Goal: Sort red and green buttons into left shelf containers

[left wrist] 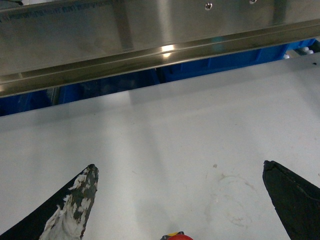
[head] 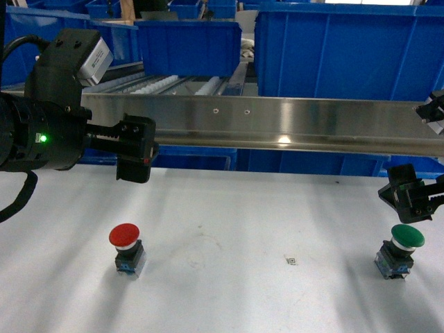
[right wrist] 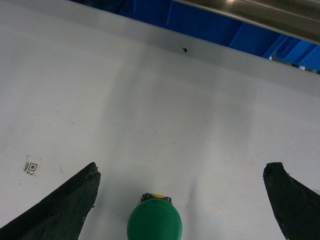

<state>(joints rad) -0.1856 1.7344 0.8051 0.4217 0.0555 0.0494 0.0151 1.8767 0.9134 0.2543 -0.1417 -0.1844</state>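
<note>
The red button point(head: 123, 236) stands upright on the white table at front left, and the green button point(head: 407, 236) at front right. My left gripper point(head: 139, 149) hangs open above and behind the red button, clear of it. In the left wrist view only the red cap's edge point(left wrist: 177, 237) shows at the bottom, between the wide-spread fingers point(left wrist: 82, 200). My right gripper point(head: 420, 198) is open just above and behind the green button. In the right wrist view the green cap point(right wrist: 154, 222) sits between the fingers, nearer the left one point(right wrist: 70, 205). A blue bin point(head: 187, 45) sits on the left of the shelf.
A steel rail point(head: 277, 121) runs along the shelf front, right behind the table's back edge. A larger blue bin point(head: 347, 48) fills the shelf's right side, with more blue bins beneath the rail. A small square tag point(head: 292, 261) lies on the table between the buttons.
</note>
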